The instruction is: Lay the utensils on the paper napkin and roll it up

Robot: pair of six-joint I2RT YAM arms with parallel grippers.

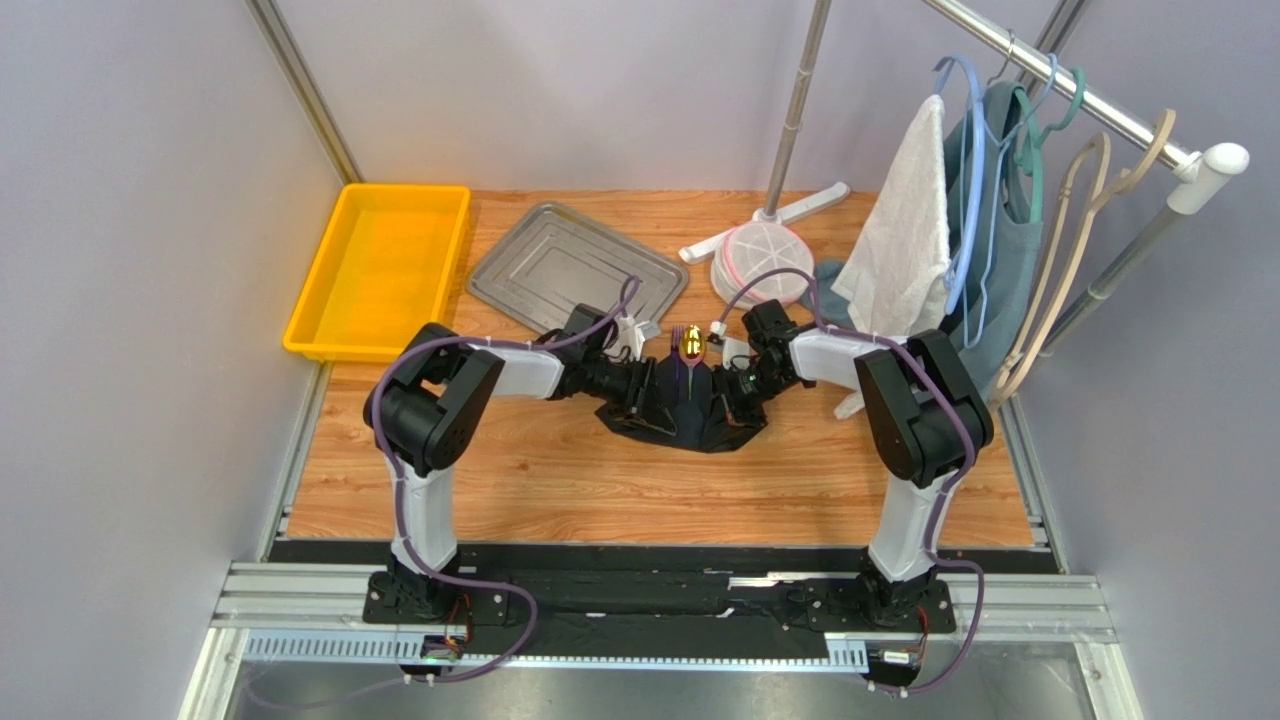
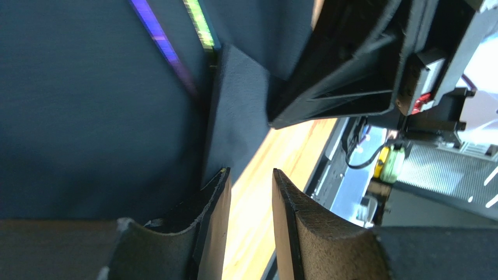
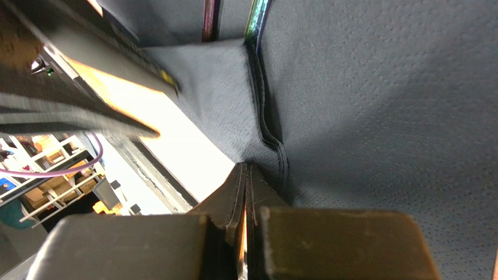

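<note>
The napkin (image 1: pixel 684 408) sags between the two sets of jaws. The right jaws are pressed together on its hem, the left jaws spread with bare desk (image 2: pixel 252 201) showing in the gap. Fork (image 2: pixel 162 44) and spoon (image 1: pixel 690 344) lie side by side in the fold, crosswise to the line between the jaws, with the gold bowl poking out beyond them.

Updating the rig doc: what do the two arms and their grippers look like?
The left arm and right arm match: white links, bulky black joint housings, a purple cable looped along each. The left gripper and right gripper are black, with flat dark fingers that have a grainy texture.
</note>
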